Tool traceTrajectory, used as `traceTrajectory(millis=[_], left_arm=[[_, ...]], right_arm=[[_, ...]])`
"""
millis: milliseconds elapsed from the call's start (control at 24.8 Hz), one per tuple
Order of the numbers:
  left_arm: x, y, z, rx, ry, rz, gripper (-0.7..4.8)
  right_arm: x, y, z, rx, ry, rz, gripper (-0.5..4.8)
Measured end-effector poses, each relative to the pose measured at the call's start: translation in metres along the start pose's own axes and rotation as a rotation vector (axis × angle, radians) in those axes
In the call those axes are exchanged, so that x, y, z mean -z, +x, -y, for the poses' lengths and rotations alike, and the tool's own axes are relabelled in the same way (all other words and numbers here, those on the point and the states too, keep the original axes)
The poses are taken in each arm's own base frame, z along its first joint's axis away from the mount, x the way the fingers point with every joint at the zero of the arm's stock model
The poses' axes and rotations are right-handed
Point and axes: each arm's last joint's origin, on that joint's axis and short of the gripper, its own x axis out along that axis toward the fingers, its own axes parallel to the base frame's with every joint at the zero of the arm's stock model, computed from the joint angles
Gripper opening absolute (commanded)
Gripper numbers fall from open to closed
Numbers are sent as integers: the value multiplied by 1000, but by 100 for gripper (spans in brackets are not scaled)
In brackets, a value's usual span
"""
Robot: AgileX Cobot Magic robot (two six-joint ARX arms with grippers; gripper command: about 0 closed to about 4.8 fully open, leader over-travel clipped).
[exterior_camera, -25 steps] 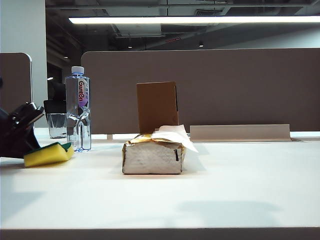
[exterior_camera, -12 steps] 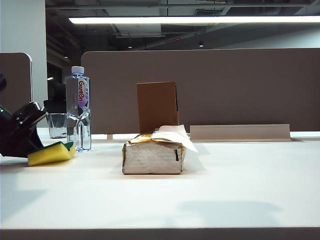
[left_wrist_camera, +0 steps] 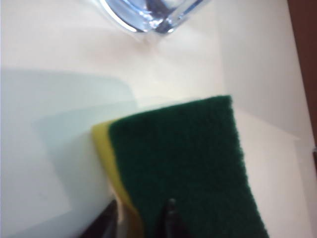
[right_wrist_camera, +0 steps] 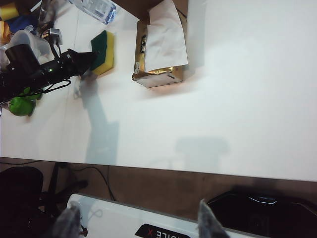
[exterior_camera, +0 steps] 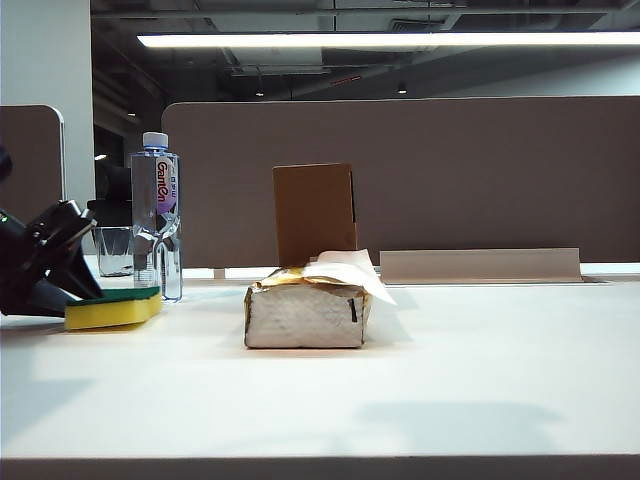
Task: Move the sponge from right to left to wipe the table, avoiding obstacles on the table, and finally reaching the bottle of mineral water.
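The yellow sponge (exterior_camera: 112, 308) lies flat on the white table (exterior_camera: 450, 380), green face up, just in front of the mineral water bottle (exterior_camera: 157, 215). My left gripper (exterior_camera: 88, 258) is at the sponge's left end with its jaws parted. In the left wrist view the sponge (left_wrist_camera: 183, 163) has one corner between the left gripper's (left_wrist_camera: 141, 218) spread fingers, and the bottle's base (left_wrist_camera: 148, 15) is close ahead. The tissue pack (exterior_camera: 305, 315) and the upright cardboard box (exterior_camera: 314, 212) stand to the right. My right gripper (right_wrist_camera: 136, 223) hangs open and empty off the table's near edge.
A drinking glass (exterior_camera: 113, 250) stands behind the bottle. Brown partition panels (exterior_camera: 450, 170) close off the back edge, with a low grey trough (exterior_camera: 480, 265) in front of them on the right. Clutter, including a green object (right_wrist_camera: 20, 105), sits beyond the table's left end.
The sponge slid a little to the right toward the bottle and dropped from tilted to flat on the table. The left jaws have spread apart. The right arm kept still.
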Motion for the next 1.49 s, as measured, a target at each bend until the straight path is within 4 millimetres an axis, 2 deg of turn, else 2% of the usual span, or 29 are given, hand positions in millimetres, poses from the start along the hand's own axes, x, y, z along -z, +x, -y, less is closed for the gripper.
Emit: traceTrajectory(millis=[40, 202, 323, 484, 606, 727, 1050, 1171, 1494], left_arm=[[0, 0, 0, 2, 1, 0, 136], [-1, -1, 2, 9, 5, 2, 239], [-3, -4, 5, 6, 10, 7, 265], [-4, -7, 5, -1, 11, 14, 351], [-5, -8, 6, -5, 16, 19, 357], [-5, -8, 6, -5, 16, 19, 402], [-5, -11, 9, -2, 18, 22, 405], [-4, -17, 13, -9, 6, 9, 405], [-23, -44, 35, -4, 79, 105, 404]], right_arm=[[0, 0, 0, 0, 1, 0, 305], [0, 0, 0, 0, 1, -1, 305], [0, 0, 0, 0, 1, 0, 305], [0, 0, 0, 0, 1, 0, 305], [0, 0, 0, 0, 1, 0, 305], [0, 0, 0, 0, 1, 0, 305], [0, 0, 0, 0, 1, 0, 305], [0, 0, 0, 0, 1, 0, 305], [0, 0, 0, 0, 1, 0, 305]])
